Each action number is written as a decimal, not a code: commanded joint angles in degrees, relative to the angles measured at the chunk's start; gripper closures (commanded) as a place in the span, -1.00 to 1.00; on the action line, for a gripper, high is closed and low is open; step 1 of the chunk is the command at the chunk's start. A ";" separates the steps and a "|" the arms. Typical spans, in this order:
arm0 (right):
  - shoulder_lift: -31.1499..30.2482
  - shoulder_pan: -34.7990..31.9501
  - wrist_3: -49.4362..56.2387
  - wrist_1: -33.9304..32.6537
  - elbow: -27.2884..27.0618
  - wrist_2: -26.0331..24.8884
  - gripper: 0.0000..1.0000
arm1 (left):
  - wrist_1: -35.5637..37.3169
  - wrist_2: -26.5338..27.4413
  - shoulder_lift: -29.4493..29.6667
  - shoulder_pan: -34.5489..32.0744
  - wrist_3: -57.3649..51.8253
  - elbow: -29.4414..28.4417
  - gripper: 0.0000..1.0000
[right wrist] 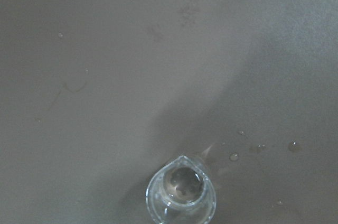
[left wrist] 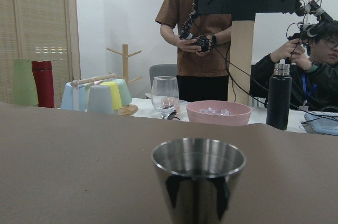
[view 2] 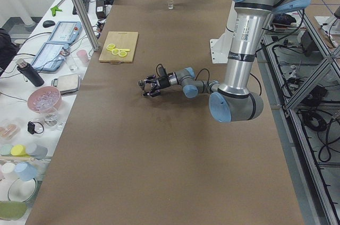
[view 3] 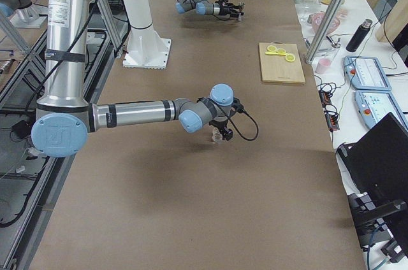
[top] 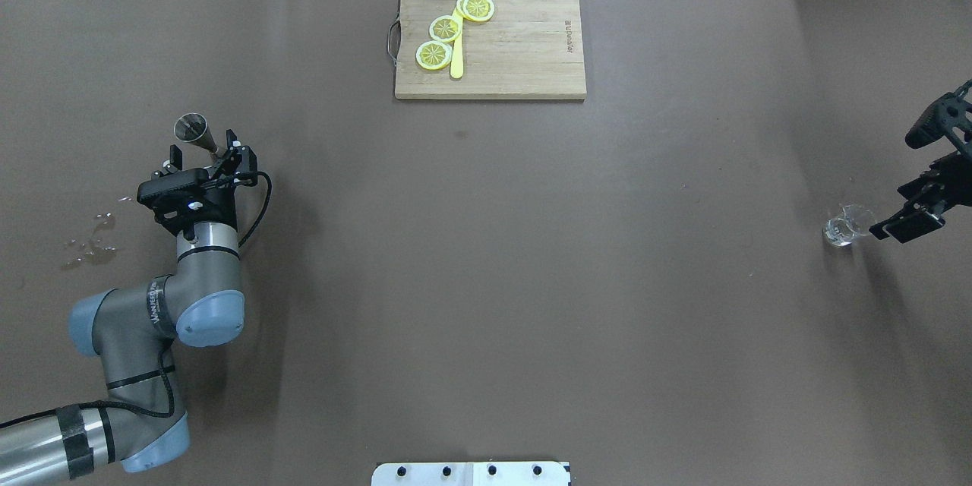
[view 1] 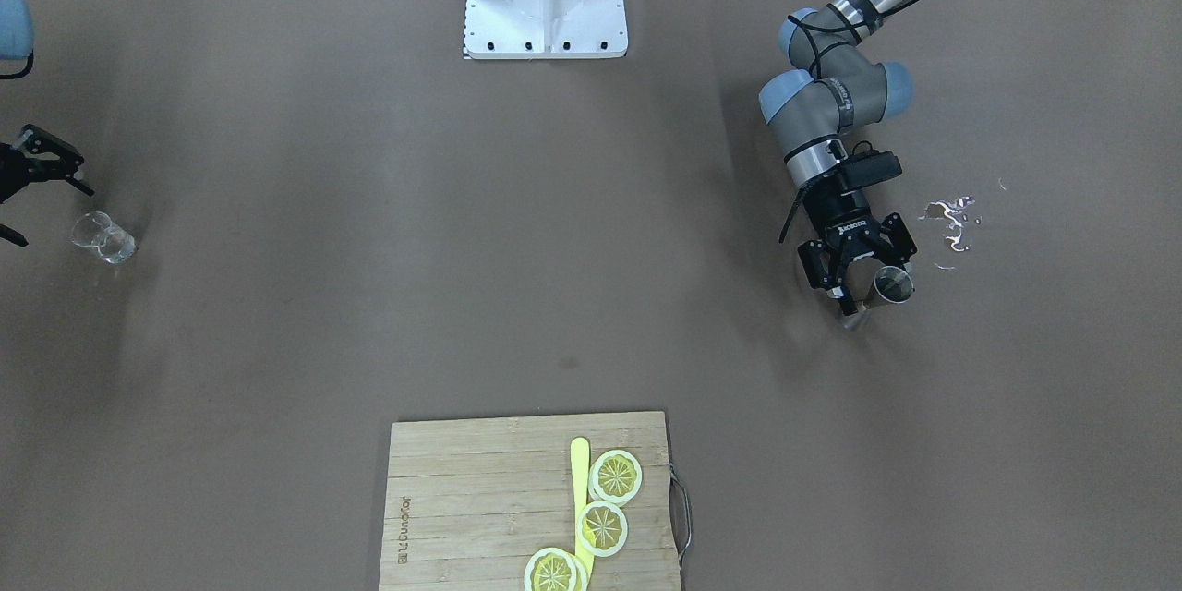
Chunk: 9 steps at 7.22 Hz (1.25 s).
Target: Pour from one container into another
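Currently left gripper [view 1: 868, 282], fingers spread, faces upright steel cup [left wrist: 198, 176] just ahead. Right gripper [top: 925, 178], likewise spread, hovers beside glass [top: 839, 231]. Recommend centring cup before closing, to avoid tipping.

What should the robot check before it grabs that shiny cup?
1. Left gripper open: ok.
2. Shiny cup upright but low and right of centre in the left wrist view: not ok.
3. Anything inside the shiny cup: cannot tell.
4. Glass upright: ok.
5. Right gripper open: ok.
6. Table dry: not ok, a puddle lies near the left gripper.
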State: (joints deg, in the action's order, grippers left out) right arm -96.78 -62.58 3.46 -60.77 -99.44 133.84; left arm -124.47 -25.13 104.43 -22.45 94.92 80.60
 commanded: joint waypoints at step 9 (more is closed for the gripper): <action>-4.22 4.48 -18.84 47.39 17.15 -6.13 -1.00 | 0.90 0.00 1.03 -0.23 -0.17 -1.33 0.61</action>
State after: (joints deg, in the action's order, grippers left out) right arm -102.03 -58.75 -14.88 -16.46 -84.59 128.15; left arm -123.58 -25.14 105.34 -22.64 94.82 79.25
